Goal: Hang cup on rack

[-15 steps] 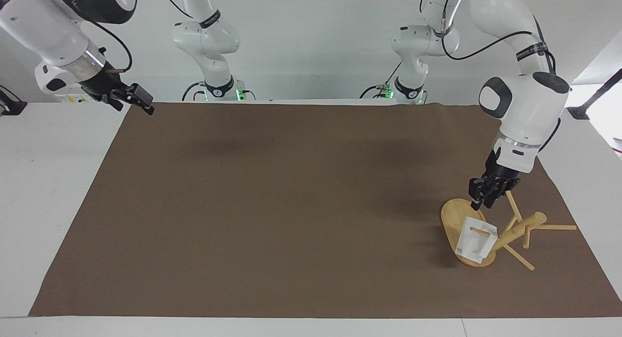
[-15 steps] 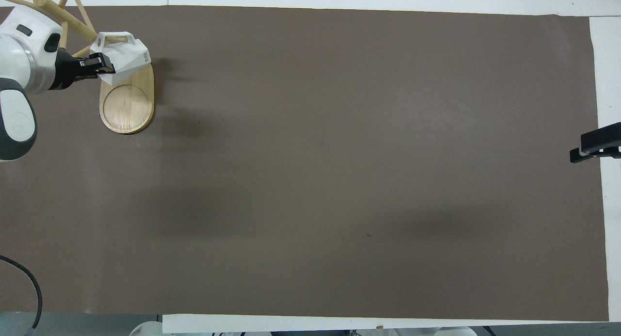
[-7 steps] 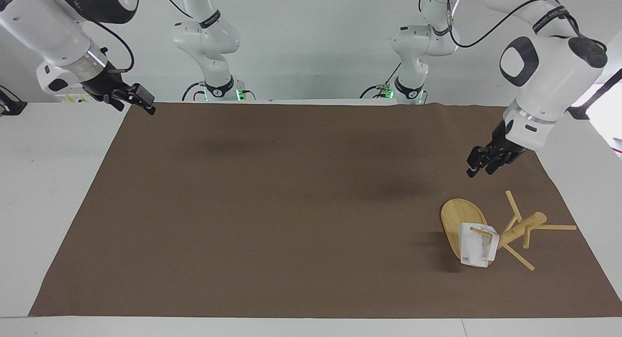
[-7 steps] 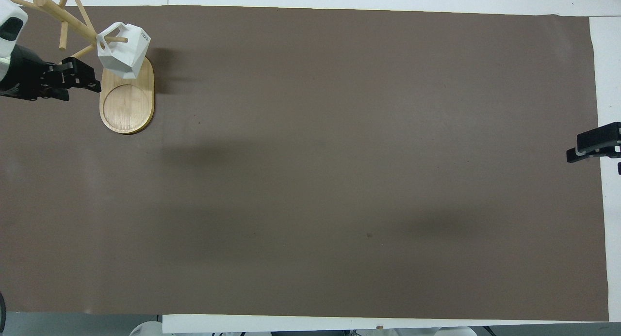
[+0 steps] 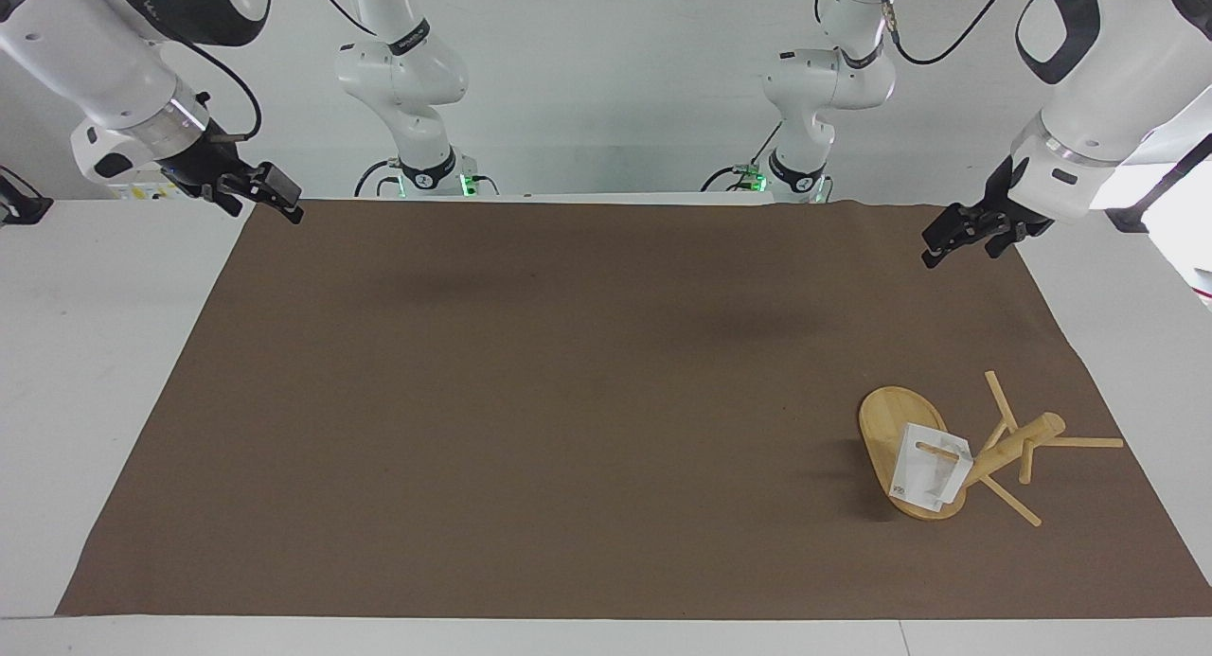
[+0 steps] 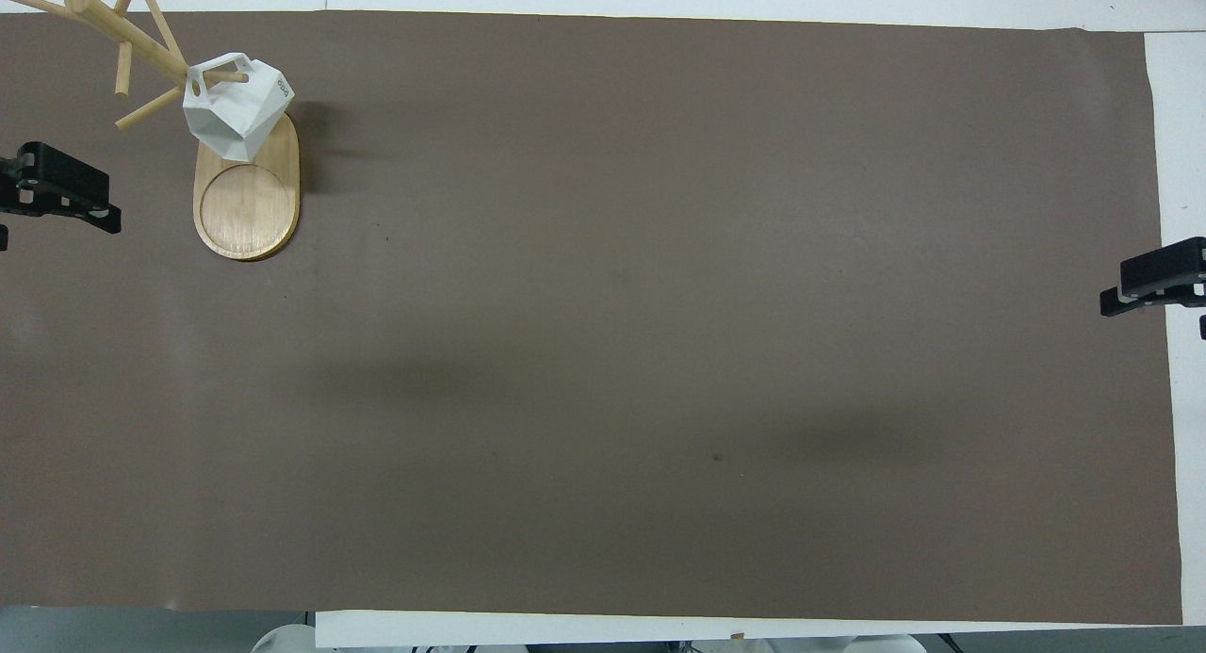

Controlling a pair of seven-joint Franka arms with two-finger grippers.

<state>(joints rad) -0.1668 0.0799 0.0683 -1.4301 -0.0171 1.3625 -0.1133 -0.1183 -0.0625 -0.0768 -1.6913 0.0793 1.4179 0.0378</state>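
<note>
The white faceted cup point(image 5: 923, 479) hangs by its handle on a peg of the bamboo rack point(image 5: 1018, 443), over the rack's oval base point(image 5: 885, 417), near the left arm's end of the table. In the overhead view the cup point(image 6: 236, 116) hangs above the base point(image 6: 247, 205). My left gripper point(image 5: 935, 249) is raised over the mat, apart from the rack, open and empty; it also shows in the overhead view point(image 6: 99, 215). My right gripper point(image 5: 287, 206) waits open and empty over the mat's edge at the right arm's end, and shows in the overhead view point(image 6: 1116, 302).
A brown mat point(image 5: 568, 400) covers most of the white table. Several bare pegs point(image 5: 1084, 441) stick out from the rack's post toward the left arm's end.
My left gripper has let go of the cup and drawn up and back toward the robots. The cup has swung down and now hangs on the peg. The right arm has barely moved.
</note>
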